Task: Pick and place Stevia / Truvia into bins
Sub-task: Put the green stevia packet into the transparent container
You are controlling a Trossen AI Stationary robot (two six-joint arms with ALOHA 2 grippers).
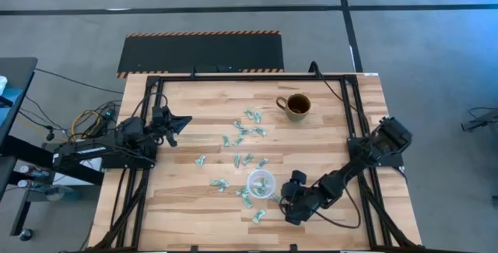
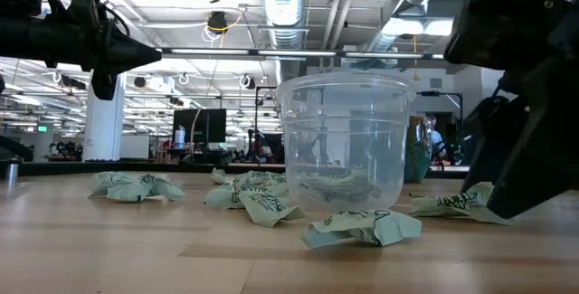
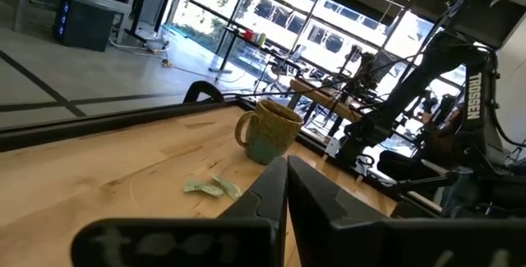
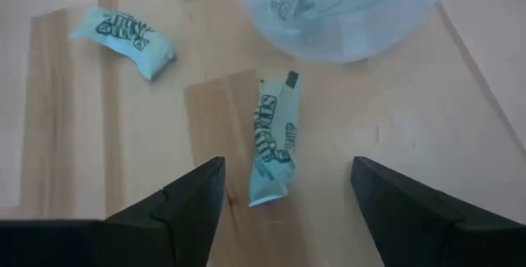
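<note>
Many sachets (image 1: 243, 140) lie spread mid-table from above; right gripper (image 1: 289, 206) sits beside the clear cup (image 1: 261, 183). Low view: cup upright among sachets. Left gripper (image 3: 285, 186): fingers together, mug (image 3: 269, 131) ahead. Right wrist: fingers apart, one sachet (image 4: 273, 138) between them, cup rim beyond.

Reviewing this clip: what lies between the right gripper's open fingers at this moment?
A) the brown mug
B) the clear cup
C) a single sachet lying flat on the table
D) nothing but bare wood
C: the right wrist view shows the right gripper open, with one sachet flat on the wood beside the clear cup.
</note>
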